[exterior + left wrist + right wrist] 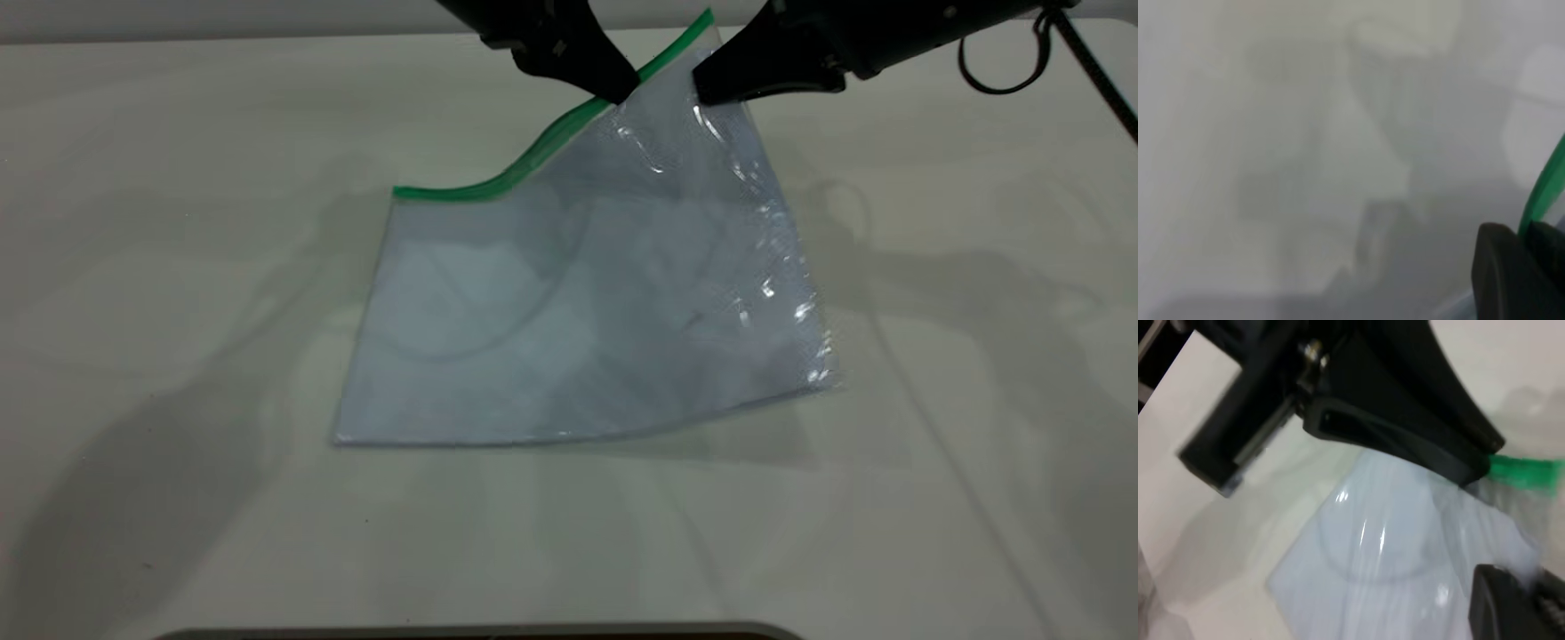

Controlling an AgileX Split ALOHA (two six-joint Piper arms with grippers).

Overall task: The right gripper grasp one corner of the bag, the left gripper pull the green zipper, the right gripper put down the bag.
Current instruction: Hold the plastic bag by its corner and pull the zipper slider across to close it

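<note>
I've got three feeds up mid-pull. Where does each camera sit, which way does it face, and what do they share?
Exterior: in front of the rig, looking down at the table; the left gripper pinches the green zipper, the right gripper holds the raised corner of the bag.
Left wrist: on the left arm, looking past its own fingers; the zipper runs between them.
Right wrist: on the right arm, facing the left gripper across the bag; its own fingertips show.
Shared: the zipper shows in all three.

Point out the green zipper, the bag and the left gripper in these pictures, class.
green zipper (524, 168): exterior view, on the curved middle stretch of the strip.
bag (569, 338): exterior view, on the clear flat panel over the pale paper.
left gripper (620, 91): exterior view, at its tips on the zipper.
</note>
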